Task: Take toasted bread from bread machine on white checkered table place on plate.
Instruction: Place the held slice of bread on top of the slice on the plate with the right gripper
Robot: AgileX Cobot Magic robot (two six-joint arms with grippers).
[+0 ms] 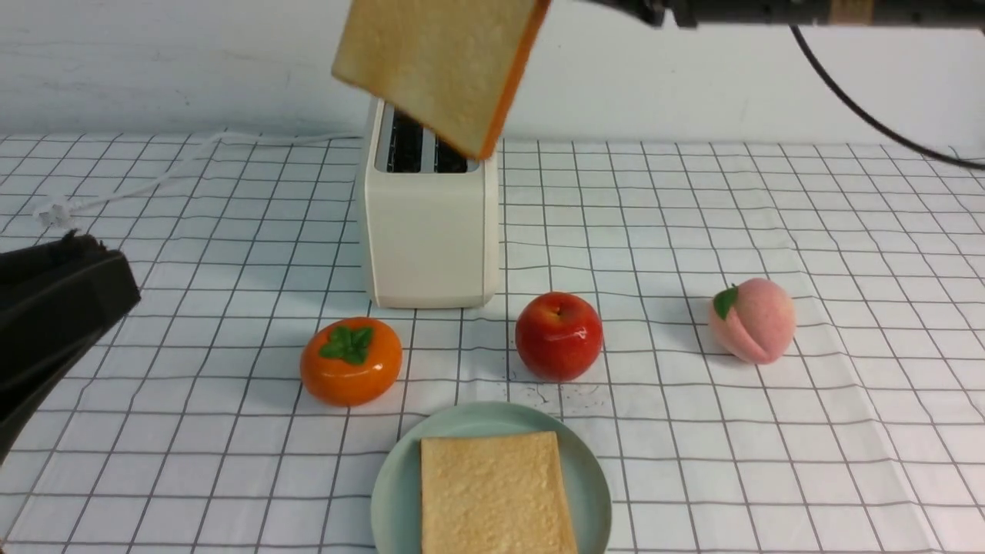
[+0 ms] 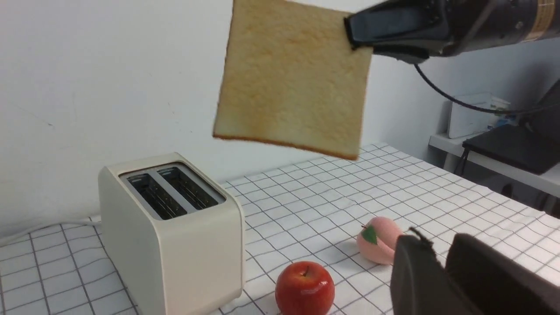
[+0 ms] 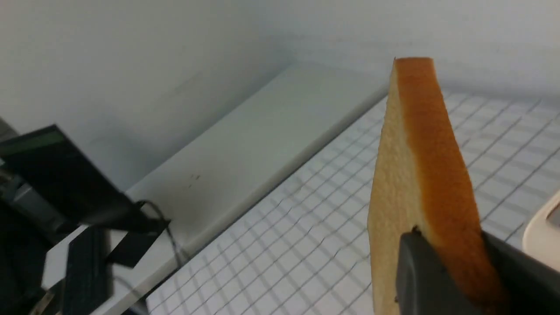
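Right gripper (image 2: 363,37) is clenching one corner of the golden-tan square toast slice (image 1: 439,65) hanging tilted above the cream-white boxy toaster (image 1: 427,231), needing levelling before reaching the mint-green round plate (image 1: 396,485); left gripper (image 2: 442,267) jaws: cannot tell.

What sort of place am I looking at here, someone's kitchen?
Probably a lab staged as a breakfast table: a toaster and glossy apple on checkered cloth, a bare white wall, a side desk with equipment.
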